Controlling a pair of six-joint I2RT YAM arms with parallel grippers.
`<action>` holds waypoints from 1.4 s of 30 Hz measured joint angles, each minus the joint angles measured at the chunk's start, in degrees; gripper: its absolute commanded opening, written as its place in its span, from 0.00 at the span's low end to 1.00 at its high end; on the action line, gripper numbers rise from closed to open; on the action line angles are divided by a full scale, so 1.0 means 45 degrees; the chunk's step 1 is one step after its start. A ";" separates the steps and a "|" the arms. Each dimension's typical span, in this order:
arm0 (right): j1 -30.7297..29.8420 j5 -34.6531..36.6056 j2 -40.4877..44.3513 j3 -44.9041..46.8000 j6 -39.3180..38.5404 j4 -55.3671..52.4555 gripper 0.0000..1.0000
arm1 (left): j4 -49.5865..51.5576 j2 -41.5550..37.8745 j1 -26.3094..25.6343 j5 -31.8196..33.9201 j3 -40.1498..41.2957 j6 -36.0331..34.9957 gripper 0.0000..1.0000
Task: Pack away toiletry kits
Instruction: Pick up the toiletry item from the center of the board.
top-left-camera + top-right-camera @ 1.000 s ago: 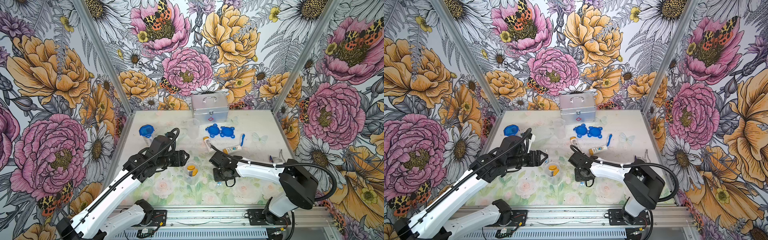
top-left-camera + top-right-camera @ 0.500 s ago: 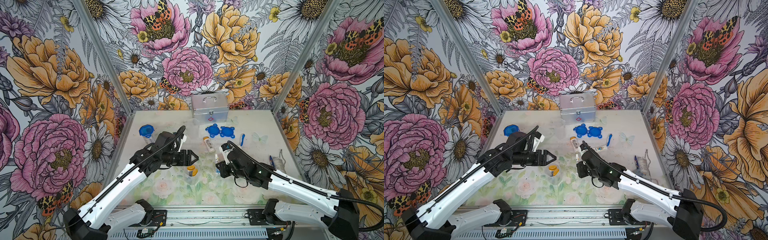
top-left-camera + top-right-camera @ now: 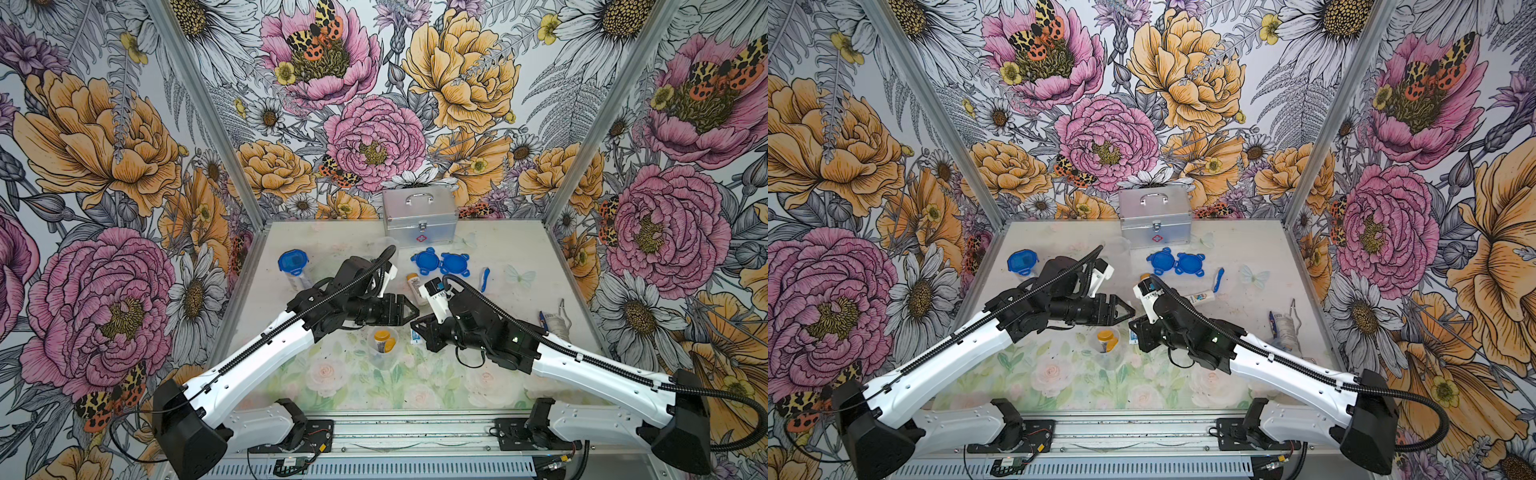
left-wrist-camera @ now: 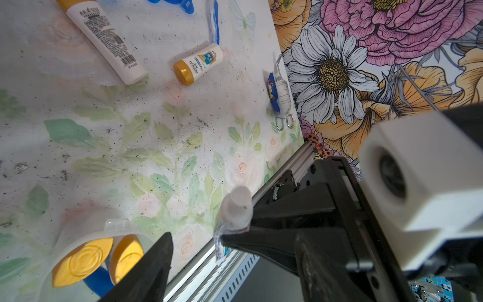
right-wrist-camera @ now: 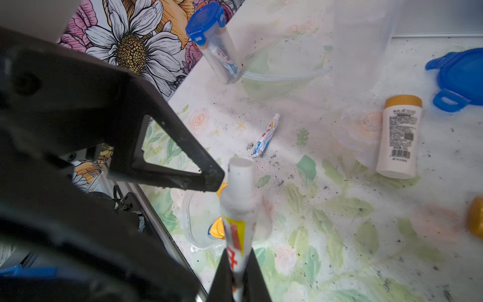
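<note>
Between the shut jaws of my right gripper [image 5: 238,253], a small toothpaste tube [image 5: 239,206] shows red print on yellow (unreadable to me). Left gripper [image 3: 413,313] gapes wide, holding nothing, above the clear cup [image 3: 384,362] of orange-capped bottles [image 3: 383,337].

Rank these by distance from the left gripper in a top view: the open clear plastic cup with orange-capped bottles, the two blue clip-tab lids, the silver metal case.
1. The open clear plastic cup, just in front of the left gripper.
2. The two blue clip-tab lids, farther back, side by side.
3. The silver metal case, at the table's back edge.
</note>
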State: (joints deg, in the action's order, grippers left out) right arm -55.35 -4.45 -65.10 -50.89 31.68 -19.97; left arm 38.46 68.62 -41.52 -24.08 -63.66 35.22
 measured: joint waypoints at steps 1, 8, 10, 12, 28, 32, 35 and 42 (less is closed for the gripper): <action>-0.0049 -0.0044 -0.0039 0.0000 -0.0019 0.0019 0.10 | -0.0160 0.0029 0.0000 0.0010 0.0000 0.0107 0.67; -0.0126 -0.0228 -0.0083 -0.0005 -0.0063 0.0262 0.09 | -0.0777 0.0204 0.0000 0.0005 0.0005 0.0476 0.57; -0.0126 -0.0287 -0.0146 -0.0005 -0.0068 0.0418 0.09 | -0.0899 0.0301 -0.0044 0.0005 0.0029 0.0520 0.55; -0.0126 -0.0325 -0.0248 -0.0005 -0.0063 0.0544 0.09 | -0.0952 0.0306 -0.0073 0.0005 0.0126 0.0525 0.52; -0.0136 -0.0379 -0.0690 -0.0180 -0.0214 0.0704 0.40 | -0.0806 -0.0068 -0.0078 0.0437 0.0729 0.0500 0.00; -0.0136 -0.0287 -0.0709 -0.0180 0.0005 0.0724 0.77 | -0.0024 -0.1005 -0.0155 0.1418 0.0724 -0.0053 0.00; -0.0136 -0.0073 -0.0695 -0.0175 0.0248 0.0763 0.89 | 0.0714 -0.1957 -0.0165 0.2637 0.0724 -0.0636 0.00; 0.0146 0.0544 -0.0024 0.0243 0.0753 0.0782 0.92 | 0.1545 -0.2735 -0.0466 0.4940 0.0811 -0.1413 0.00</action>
State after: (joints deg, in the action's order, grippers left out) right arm -54.70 -2.00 -65.21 -49.80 35.07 -16.45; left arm 45.41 56.31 -43.62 -1.85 -60.01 28.86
